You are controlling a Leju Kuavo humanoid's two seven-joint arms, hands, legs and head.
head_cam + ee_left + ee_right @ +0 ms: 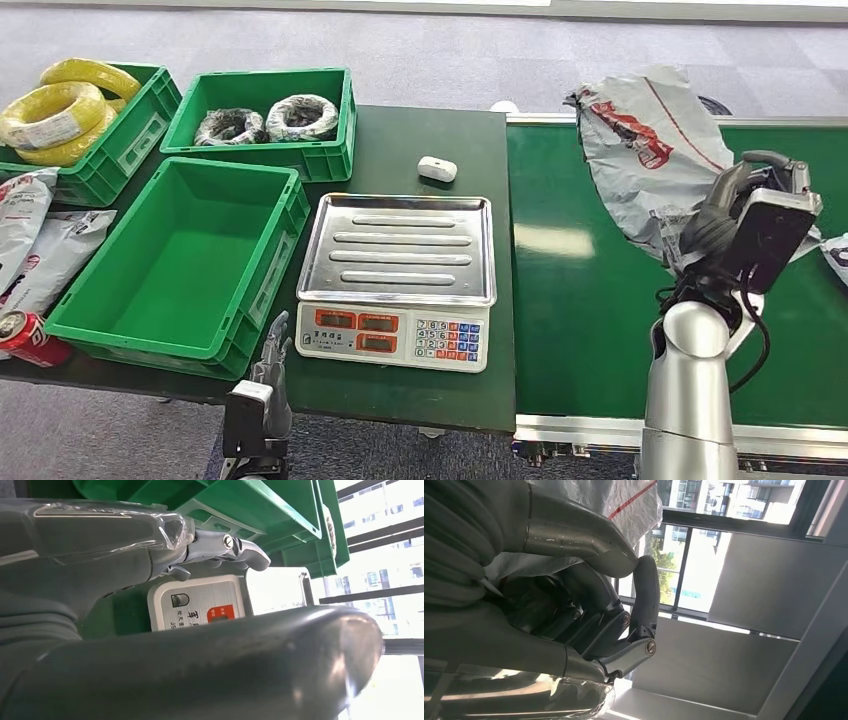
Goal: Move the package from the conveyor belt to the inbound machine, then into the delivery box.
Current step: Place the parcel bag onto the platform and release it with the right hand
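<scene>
1. Grey plastic fills my right hand (722, 215): its fingers are clamped on the near edge of the package (650, 140), a crinkled mailer bag with red print, lifted over the belt (590, 300).
2. From that hand the package runs up and away to the far left, its long axis slanting from my grip toward the far edge of the belt. My right wrist view shows dark fingers (589, 625) curled around the film.
3. Next stop, as I judge it, is the scale (398, 280), which I take for the inbound machine. It lies to the left of the package, on the dark table (420, 140), close beside the belt edge. So the move is a carry leftward, and my right hand is the nearer one by far.
4. My left hand (272, 370) hangs low at the near table edge, just in front of the scale, fingers apart and holding nothing.
5. Counts: one package in hand, with the corner of another bag at the right picture edge; one scale; three green crates.
6. One crate (190, 260), left of the scale, has nothing in it and is probably the delivery box. The far two hold coils.
7. One small white object (437, 168) sits beyond the scale; a red can (28, 338) lies at the near left.
</scene>
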